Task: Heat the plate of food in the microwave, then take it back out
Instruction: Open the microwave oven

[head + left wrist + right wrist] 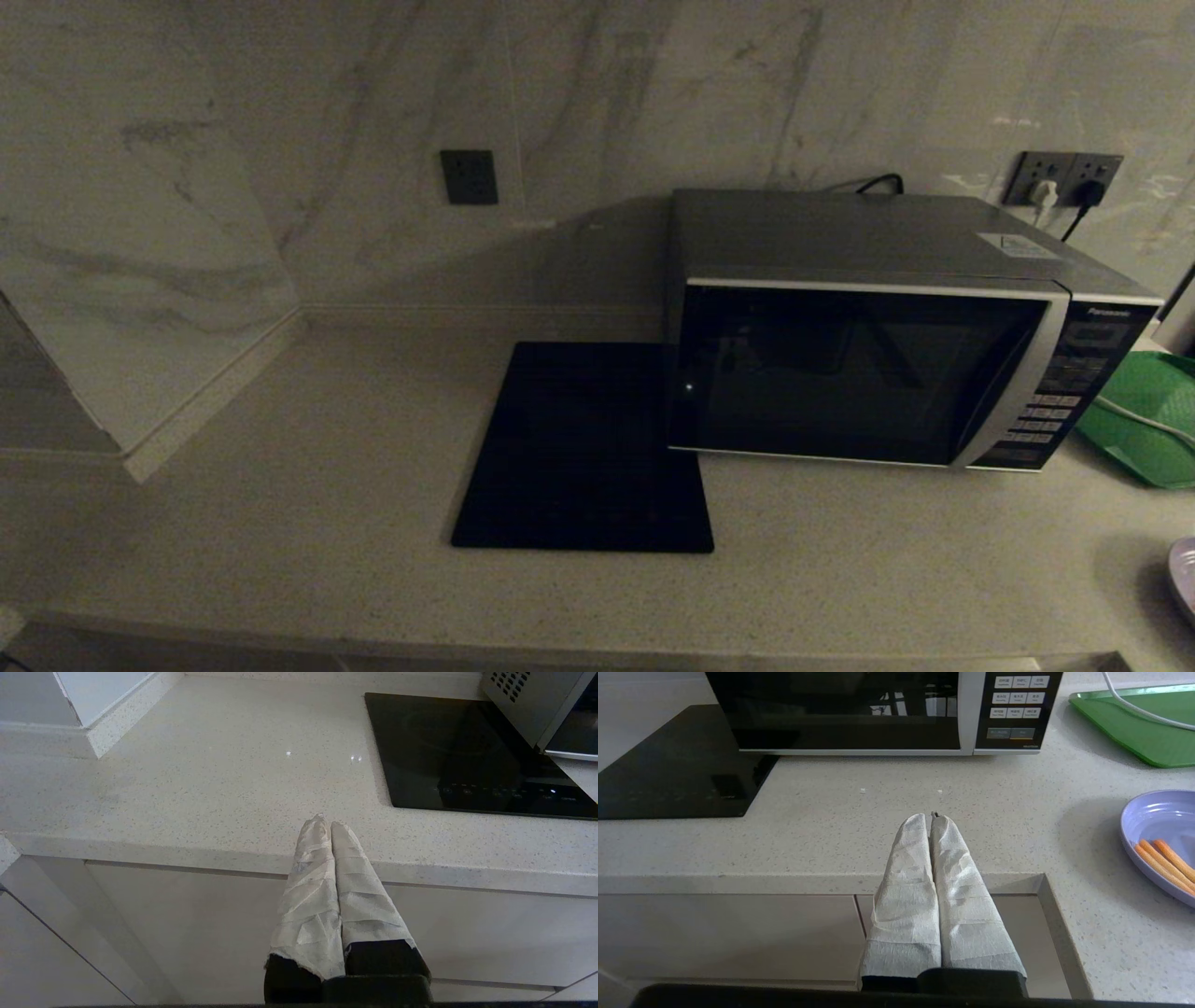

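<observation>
The silver-grey microwave stands on the counter at the right with its dark glass door closed; its door and button panel also show in the right wrist view as the microwave. A lilac plate of food holding orange sticks lies on the counter right of the right gripper; only its rim shows in the head view. My right gripper hangs shut and empty over the counter's front edge, in front of the microwave. Over the front edge further left, my left gripper is shut and empty too. Neither arm shows in the head view.
A flat black square slab lies left of the microwave, touching it. A green tray with a white cable across it sits to the microwave's right. A wall corner juts out at the left. Sockets with plugs are behind the microwave.
</observation>
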